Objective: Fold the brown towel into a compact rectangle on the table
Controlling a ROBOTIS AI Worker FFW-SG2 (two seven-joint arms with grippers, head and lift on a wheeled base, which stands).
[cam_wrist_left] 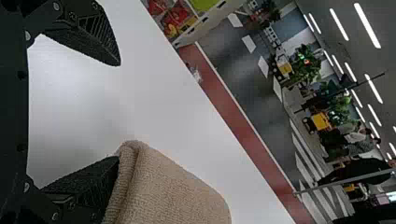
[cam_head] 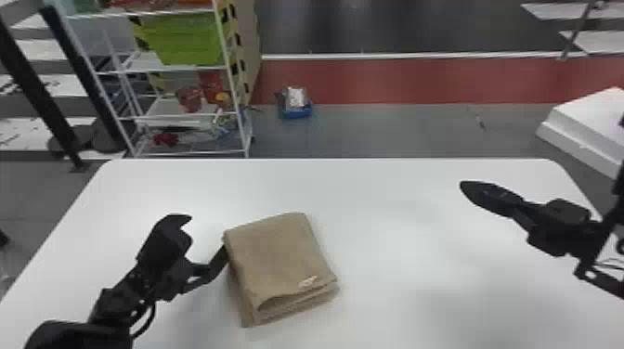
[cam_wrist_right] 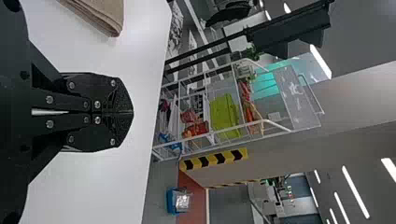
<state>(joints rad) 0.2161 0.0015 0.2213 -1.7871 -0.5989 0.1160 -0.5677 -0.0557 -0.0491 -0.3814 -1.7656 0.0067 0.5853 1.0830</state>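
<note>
Though the right hand (cam_head: 465, 186) hovers closed, the left hand (cam_head: 205, 237) slants open against the towel (cam_head: 283, 255).

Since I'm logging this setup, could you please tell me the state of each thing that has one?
Brown towel: folded into a compact, roughly rectangular stack, layers slightly parted at the near edge.
Left gripper: jaws open, one at the towel's left edge.
Right gripper: jaws shut, away from the towel.
White rack: upright, stocked.
</note>
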